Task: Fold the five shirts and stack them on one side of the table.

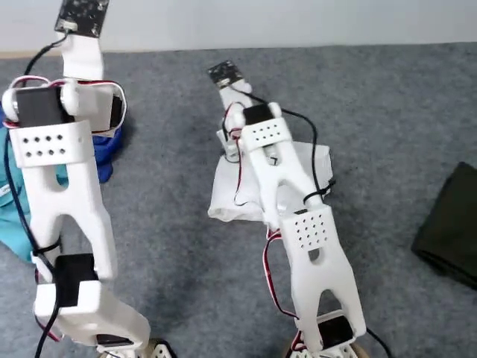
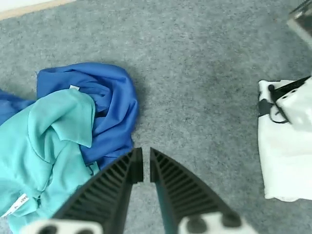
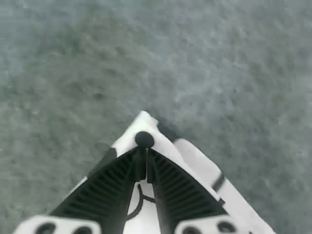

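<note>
While the right tool [image 3: 144, 157] grips only an edge of the white shirt [image 1: 223, 195], a pull may slip it free and undo the fold; the left tool [image 2: 146, 164] hangs clenched, empty.

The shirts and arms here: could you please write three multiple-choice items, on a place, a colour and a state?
1. In the high view the dark shirt lies: A) at the right side; B) under an arm; C) in the middle.
2. The shirt touching the teal shirt is: A) red; B) blue; C) yellow.
3. The left arm's jaws are: A) wide open; B) nearly closed, empty; C) clamped on cloth.
1 A: it sits at the right border. 2 B: the blue shirt lies bunched against it. 3 B: a thin gap, nothing held.
</note>
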{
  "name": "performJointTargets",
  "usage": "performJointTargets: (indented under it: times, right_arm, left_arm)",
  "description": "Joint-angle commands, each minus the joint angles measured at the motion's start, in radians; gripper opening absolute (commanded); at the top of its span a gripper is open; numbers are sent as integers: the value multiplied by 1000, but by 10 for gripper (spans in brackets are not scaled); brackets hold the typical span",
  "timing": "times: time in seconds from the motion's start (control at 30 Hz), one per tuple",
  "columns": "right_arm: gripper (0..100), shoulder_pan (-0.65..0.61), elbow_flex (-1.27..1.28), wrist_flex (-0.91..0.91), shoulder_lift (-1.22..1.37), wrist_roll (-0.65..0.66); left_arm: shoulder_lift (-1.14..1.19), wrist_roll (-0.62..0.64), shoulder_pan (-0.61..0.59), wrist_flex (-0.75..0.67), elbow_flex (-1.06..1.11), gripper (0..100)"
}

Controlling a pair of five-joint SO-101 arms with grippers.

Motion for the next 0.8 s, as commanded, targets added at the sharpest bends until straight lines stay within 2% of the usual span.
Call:
performJointTargets:
  times: [0.0, 0.47, 0.63, 0.77]
  right_arm:
    - [12, -24, -74, 19, -45, 20]
    - [10, 70, -413, 595, -174, 14]
    - [10, 93, -242, 591, -303, -80]
    - [10, 53, 84, 590, -490, -101]
  left_arm:
    - [-55, 8, -6, 23, -27, 40]
    - [-51, 3, -6, 23, -27, 40]
    - [-57, 3, -6, 23, -27, 40]
    - [-57, 3, -6, 23, -28, 40]
